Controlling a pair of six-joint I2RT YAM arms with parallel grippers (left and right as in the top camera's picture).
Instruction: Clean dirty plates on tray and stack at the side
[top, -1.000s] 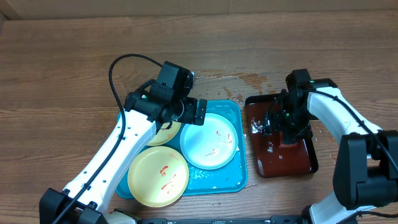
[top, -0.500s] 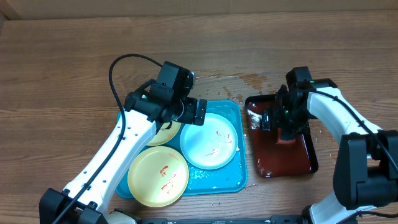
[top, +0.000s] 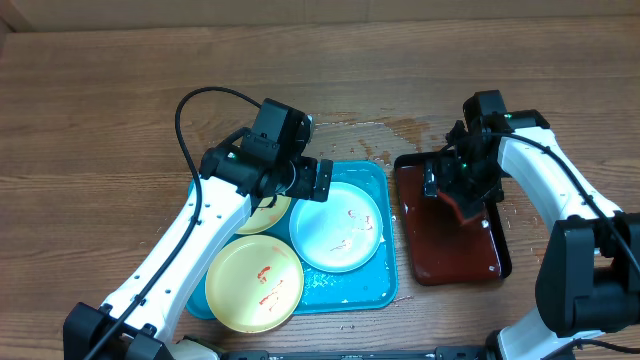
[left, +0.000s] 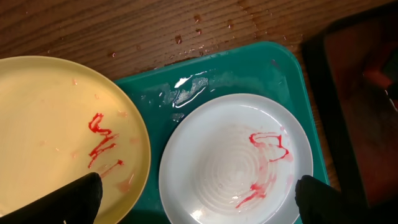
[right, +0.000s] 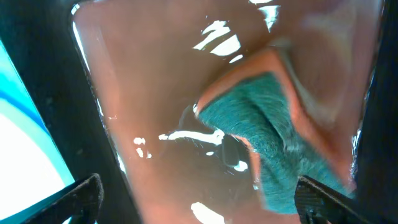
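Plainly, the wiping has not begun, since all three plates lie on the tray (top: 350, 290) with red smears on them. At the left, the far yellow plate (left: 56, 137) sits partly under the left arm. The near yellow plate (top: 254, 285) overhangs the tray's near edge. The left gripper (left: 200, 198) hangs spread wide and empty above the gap between the far yellow plate and the white plate (left: 230, 155), which sits at the tray's right side. Further right, just beside the tray, is the wet brown tray (top: 450, 260). A teal and orange sponge (right: 267, 137) lies in it between the fingers of the right gripper (right: 202, 200). Those fingers stand apart and, as far as the wrist view shows, have not clamped it. The step in hand looks like fetching the sponge, so the next move calls for pinching it squarely and carrying it left to the white plate. The left arm crowds that plate and may need to steady it or clear off. Drops (top: 400, 128) wet the table (top: 100, 120) beyond both trays.
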